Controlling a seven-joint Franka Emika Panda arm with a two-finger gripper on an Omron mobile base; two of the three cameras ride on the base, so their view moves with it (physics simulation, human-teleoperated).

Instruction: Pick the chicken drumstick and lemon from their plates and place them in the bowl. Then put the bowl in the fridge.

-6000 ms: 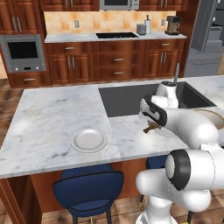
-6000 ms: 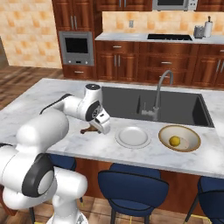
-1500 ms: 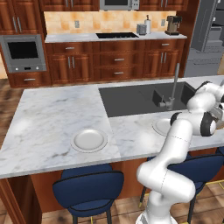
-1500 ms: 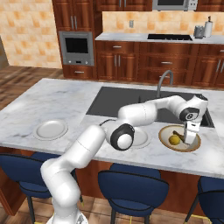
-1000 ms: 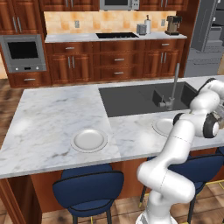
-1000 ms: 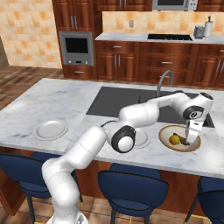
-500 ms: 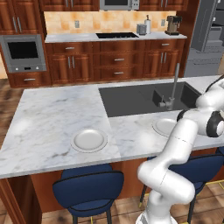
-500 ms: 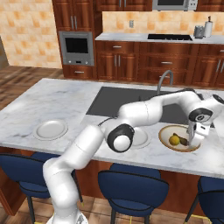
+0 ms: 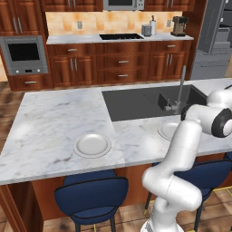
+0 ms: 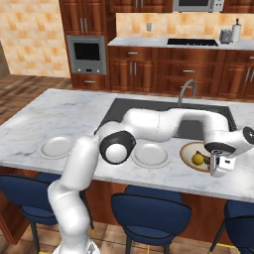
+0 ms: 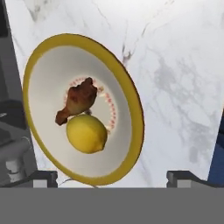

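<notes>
Compared with six seconds before, the chicken drumstick (image 11: 78, 99) had left the gripper (image 10: 220, 168) and lay in the bowl (image 11: 127, 94), and the arm had swung from the left side of the island to its right end. Both jaws stood wide apart and held nothing; the hand hung just above the near right edge of the bowl in the right base view. Inside the bowl, the drumstick touched the lemon (image 11: 86, 133), with its thin bone end pointing to the left of the hand view. Both lay near the middle of the cream inside.

On the marble counter (image 10: 59, 116), one white plate (image 10: 150, 154) sat just left of the bowl and was bare. A second bare plate (image 10: 56, 147) was well apart, toward the left end. Behind the bowl were the dark sink (image 9: 140, 102) and its faucet (image 10: 184, 89). A dark grey fridge (image 9: 212, 38) stood at the far right in the left base view.
</notes>
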